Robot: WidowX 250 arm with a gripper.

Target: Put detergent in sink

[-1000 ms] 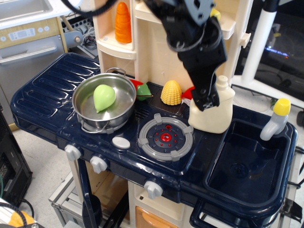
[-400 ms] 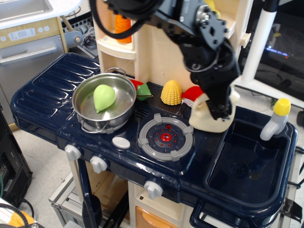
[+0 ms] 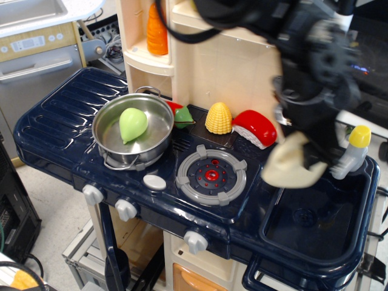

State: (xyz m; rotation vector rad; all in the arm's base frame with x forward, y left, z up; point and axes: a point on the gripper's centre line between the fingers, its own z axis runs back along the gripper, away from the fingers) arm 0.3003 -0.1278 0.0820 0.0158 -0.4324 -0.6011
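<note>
Single view. Detergent (image 3: pixel 292 168) is off the counter, tilted and motion-blurred, above the sink's (image 3: pixel 318 239) left rear edge, lower part over the basin. Gripper (image 3: pixel 315 159) sits at the jug's upper right, dark and blurred; fingers overlap the jug's top, so it appears pinched on the jug, but exact contact can't be made out. Arm (image 3: pixel 315 66) descends from top centre-right. Sink interior bare, drain visible. Yellow-capped faucet (image 3: pixel 351 151) at sink's rear right, just beside gripper. Pot (image 3: pixel 134 130) w/ green item (image 3: pixel 133 123) on left burner; corn (image 3: pixel 219 117) and red item (image 3: pixel 254 128) at rear; burner (image 3: pixel 211 174) centre.
</note>
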